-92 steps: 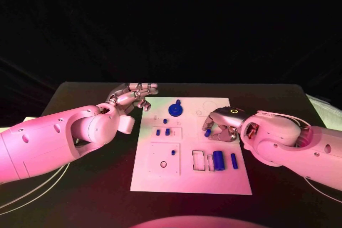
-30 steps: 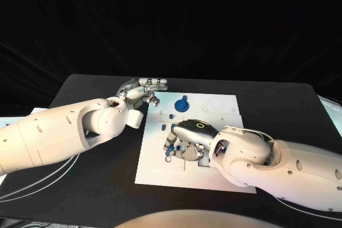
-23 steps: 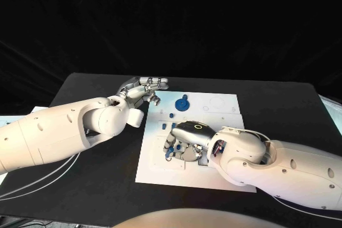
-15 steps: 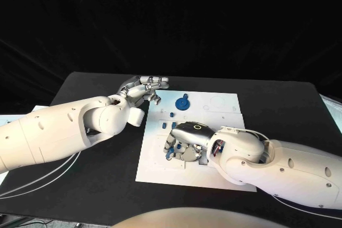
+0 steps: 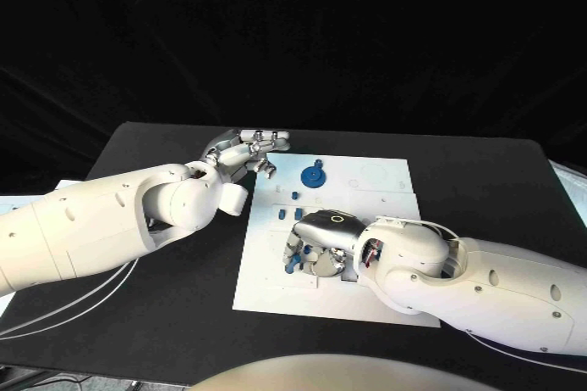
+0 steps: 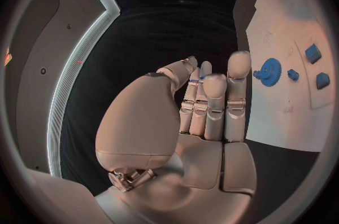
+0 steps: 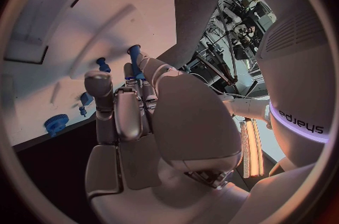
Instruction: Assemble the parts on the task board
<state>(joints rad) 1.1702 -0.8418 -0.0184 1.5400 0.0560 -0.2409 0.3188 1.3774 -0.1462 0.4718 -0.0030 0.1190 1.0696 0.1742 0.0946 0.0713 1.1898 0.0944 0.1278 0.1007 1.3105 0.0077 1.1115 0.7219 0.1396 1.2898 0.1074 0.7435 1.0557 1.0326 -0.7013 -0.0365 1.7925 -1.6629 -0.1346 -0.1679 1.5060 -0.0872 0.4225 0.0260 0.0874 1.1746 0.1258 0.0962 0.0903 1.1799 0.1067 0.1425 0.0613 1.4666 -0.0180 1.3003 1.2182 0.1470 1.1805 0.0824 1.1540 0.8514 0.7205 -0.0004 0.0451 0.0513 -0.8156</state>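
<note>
The white task board (image 5: 382,184) lies in the middle of the black table. My right hand (image 5: 321,240) hovers low over the board's left middle and pinches a small blue peg (image 5: 290,267) at its fingertips; the peg (image 7: 134,56) sticks out past the fingers of that hand (image 7: 134,111) toward the board (image 7: 85,15). A blue gear (image 5: 313,178) stands near the board's far edge. Two small blue parts (image 5: 288,214) sit just beyond the right hand. My left hand (image 5: 246,153) holds nothing off the board's far left corner, its fingers (image 6: 212,94) stretched out side by side.
Rectangular recesses (image 7: 42,9) are cut into the board near my right hand. The gear (image 6: 268,71) and small blue parts (image 6: 313,53) lie to the side of my left hand. Black table (image 5: 159,166) surrounds the board; my right forearm (image 5: 489,281) covers its near right part.
My right hand has carried the blue peg from the board's right side to its left middle, rising slightly. The left hand has stayed in place.
</note>
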